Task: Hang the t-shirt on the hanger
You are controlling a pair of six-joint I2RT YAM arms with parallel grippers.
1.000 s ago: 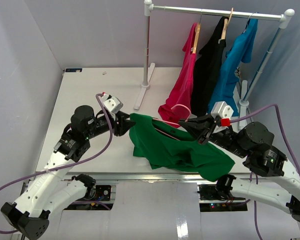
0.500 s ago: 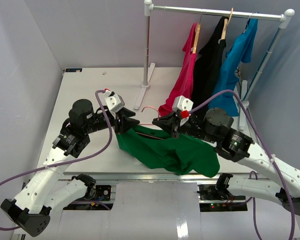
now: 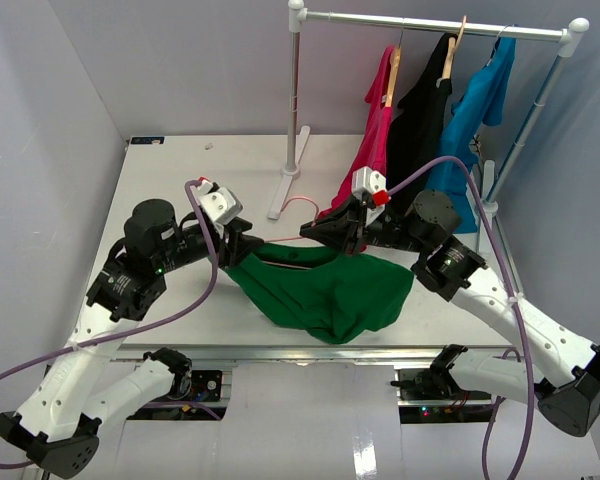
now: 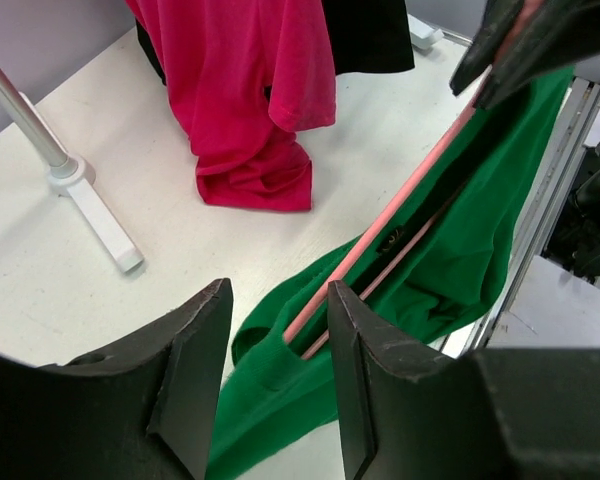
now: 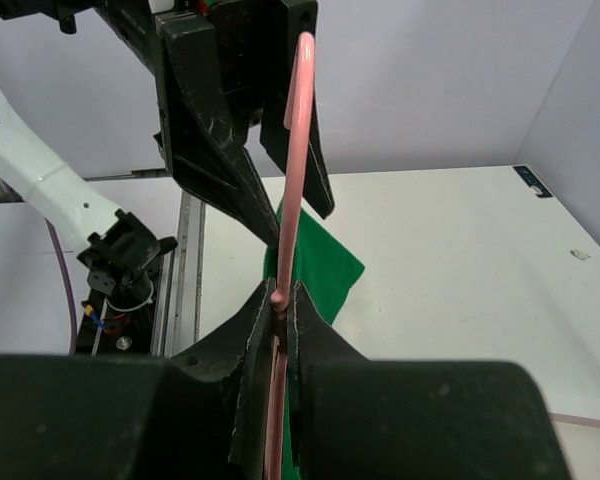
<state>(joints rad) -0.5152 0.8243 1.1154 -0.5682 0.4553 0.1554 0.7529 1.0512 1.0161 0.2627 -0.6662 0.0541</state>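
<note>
A clothes rack [image 3: 430, 22] at the far right of the table [image 3: 180, 180] carries a magenta shirt [image 3: 365, 170], a black shirt [image 3: 415, 130] and a turquoise shirt [image 3: 465, 130]. The magenta hem pools on the table just behind the right gripper [image 3: 312, 233]. That gripper is clamped on the pale pink hanger [image 4: 400, 200], whose lower end is tucked into the green t-shirt [image 3: 330, 290]. The shirt drapes between the two grippers over the table's near side. The left gripper [image 4: 277, 300], jaws apart and empty, faces the hanger's tip.
</note>
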